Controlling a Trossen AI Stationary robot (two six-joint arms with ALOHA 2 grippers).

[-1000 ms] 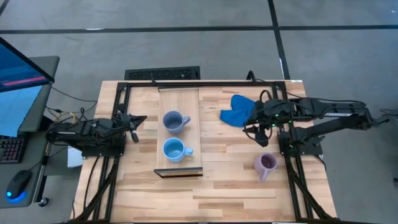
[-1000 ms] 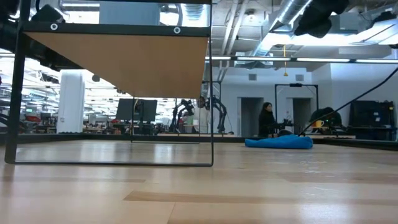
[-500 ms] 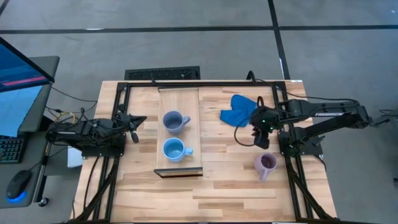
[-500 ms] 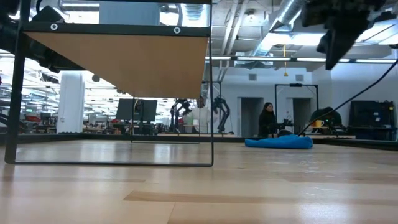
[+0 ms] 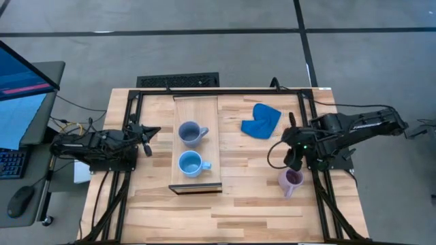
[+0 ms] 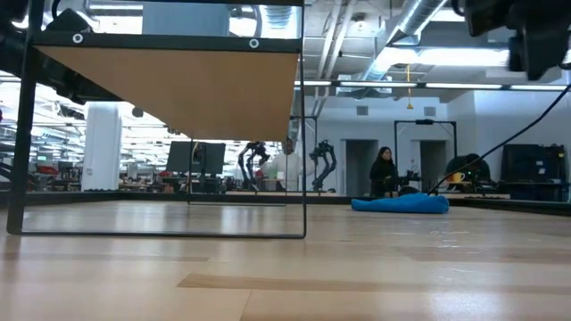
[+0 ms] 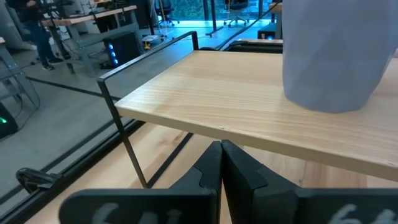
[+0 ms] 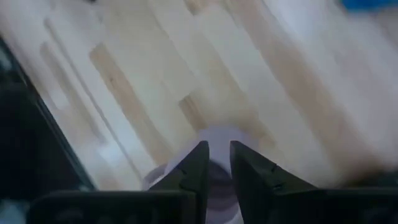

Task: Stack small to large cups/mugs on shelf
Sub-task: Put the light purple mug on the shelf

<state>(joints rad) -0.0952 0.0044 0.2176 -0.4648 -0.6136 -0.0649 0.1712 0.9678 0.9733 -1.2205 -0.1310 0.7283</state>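
The shelf [image 5: 197,109] stands left of the table's middle. It carries the slate blue mug [image 5: 192,133] and, nearer, the sky blue mug [image 5: 191,164], both upright on their bases. The lilac mug [image 5: 292,180] stands upright on the tabletop at the right. My right gripper [image 5: 292,162] hangs just above its far side, fingers pointing down and a narrow gap apart; its wrist view shows the mug [image 8: 219,186] below the fingertips [image 8: 219,158]. My left gripper [image 5: 151,131] waits shut, left of the shelf, facing the slate blue mug [image 7: 333,56].
A bright blue cloth [image 5: 260,120] lies on the table at the far right, also in the low view [image 6: 401,204]. The shelf stands on thin black wire legs [image 6: 303,143]. Black frame rails [image 5: 315,184] run along the table's left and right sides.
My right gripper has gone from beside the blue cloth toward the table's near edge and down, ending above the lilac mug. The mugs and my left arm have kept still.
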